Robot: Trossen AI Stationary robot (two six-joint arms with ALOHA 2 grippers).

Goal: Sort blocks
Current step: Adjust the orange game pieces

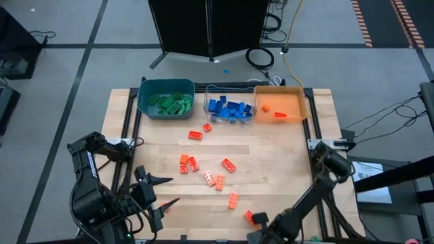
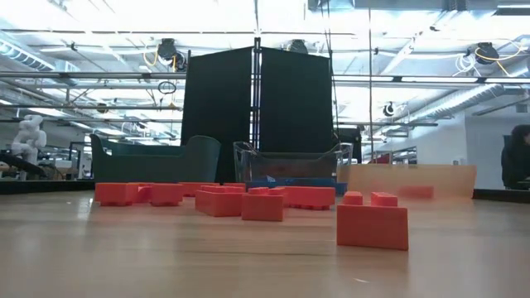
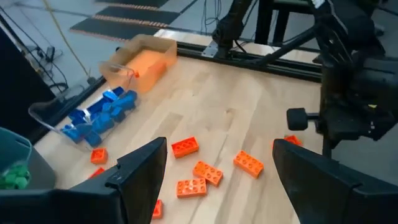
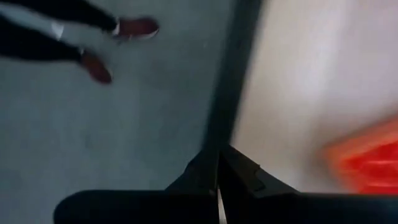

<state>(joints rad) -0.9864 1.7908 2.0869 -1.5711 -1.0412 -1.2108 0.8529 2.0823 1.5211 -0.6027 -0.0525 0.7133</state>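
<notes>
Several orange-red blocks (image 1: pixel 209 177) lie loose on the wooden table (image 1: pixel 285 146), flat on their undersides. One more orange block (image 1: pixel 249 217) lies by the near edge. My right gripper (image 1: pixel 260 219) hovers right beside it, shut and empty, its fingertips (image 4: pixel 218 163) over the table's near rim, with that block (image 4: pixel 367 162) a blur to one side. My left gripper (image 1: pixel 166 190) stands open near the near left corner, raised, its fingers (image 3: pixel 143 165) framing the loose blocks (image 3: pixel 193 186) from afar. Neither gripper shows in the low view.
Along the far edge stand a teal bin (image 1: pixel 166 98) with green blocks, a clear bin (image 1: pixel 229 106) with blue blocks and an orange bin (image 1: pixel 279 105) with a few orange ones. A person's shoes (image 4: pixel 134 28) show on the floor beyond the near edge.
</notes>
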